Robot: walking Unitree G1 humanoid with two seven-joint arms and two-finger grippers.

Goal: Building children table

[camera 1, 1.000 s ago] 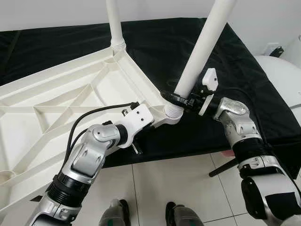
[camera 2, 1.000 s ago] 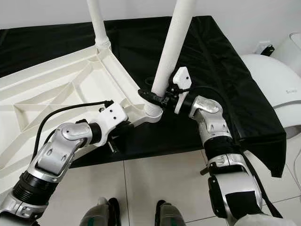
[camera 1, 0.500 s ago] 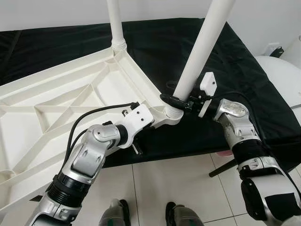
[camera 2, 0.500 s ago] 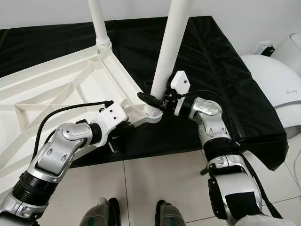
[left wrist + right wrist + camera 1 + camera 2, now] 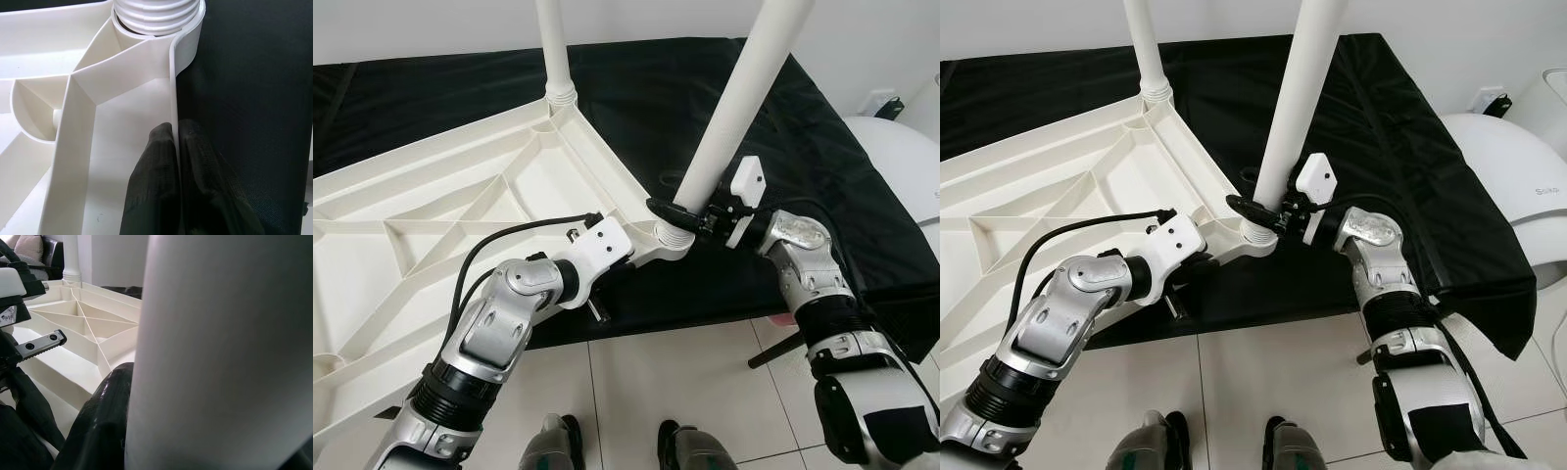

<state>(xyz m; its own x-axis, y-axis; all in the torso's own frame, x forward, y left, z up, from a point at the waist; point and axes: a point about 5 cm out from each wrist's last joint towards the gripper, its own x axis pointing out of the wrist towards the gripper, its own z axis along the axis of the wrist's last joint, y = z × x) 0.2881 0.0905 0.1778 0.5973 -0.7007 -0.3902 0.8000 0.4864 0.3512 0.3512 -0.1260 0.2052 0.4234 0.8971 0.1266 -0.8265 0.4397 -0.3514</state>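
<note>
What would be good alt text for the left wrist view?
The left gripper pinches the thin white rim of the upturned tabletop, one black finger on each side. Just beyond, a ribbed white table leg sits in the corner socket, with black cloth beside the rim.

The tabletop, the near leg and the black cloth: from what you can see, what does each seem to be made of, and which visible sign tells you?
Tabletop: probably moulded plastic, smooth matte white; its underside is thin ribs in one piece.
Near leg: likely plastic too, a plain white tube with a ridged, threaded-looking base seated in the corner socket.
Cloth: woven fabric, slightly shiny, with creases and a drooping corner.
</note>
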